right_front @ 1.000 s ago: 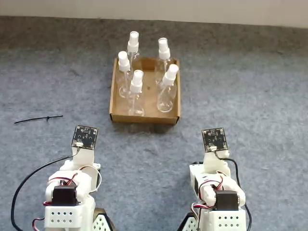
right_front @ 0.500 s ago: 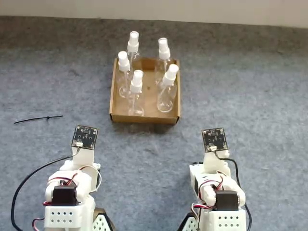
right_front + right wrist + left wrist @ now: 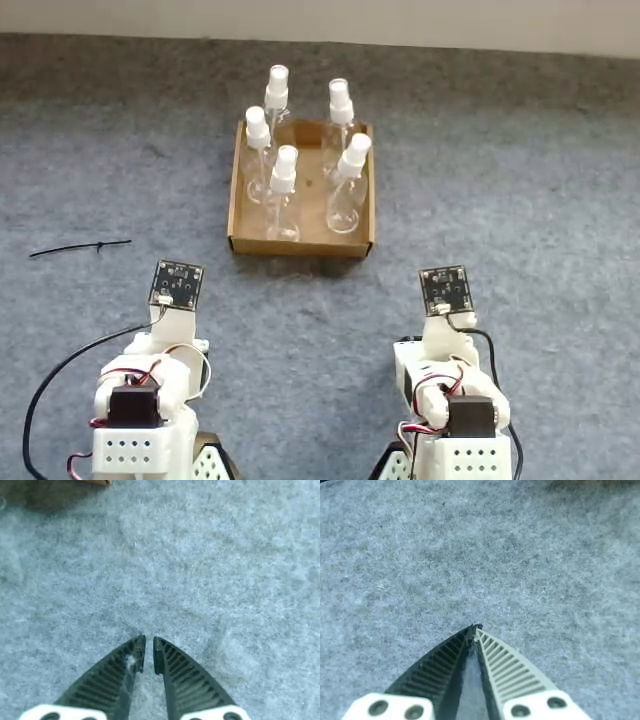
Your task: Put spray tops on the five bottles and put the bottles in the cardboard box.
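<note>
The cardboard box (image 3: 237, 200) lies on the grey carpet at the middle back. Five clear bottles with white spray tops stand upright in it: two at the rear (image 3: 276, 92) (image 3: 340, 103), one at the left (image 3: 258, 135), two toward the front (image 3: 284, 180) (image 3: 351, 165). Both arms are folded back at the near edge, well short of the box. My left gripper (image 3: 475, 628) is shut over bare carpet with nothing in it. My right gripper (image 3: 149, 640) is shut too, its tips a sliver apart and holding nothing. A corner of the box (image 3: 95, 481) shows beyond it.
A black cable tie (image 3: 80, 247) lies on the carpet at the left. The left arm's base (image 3: 140, 420) and the right arm's base (image 3: 450, 420) stand at the near edge. Open carpet lies between the arms and the box.
</note>
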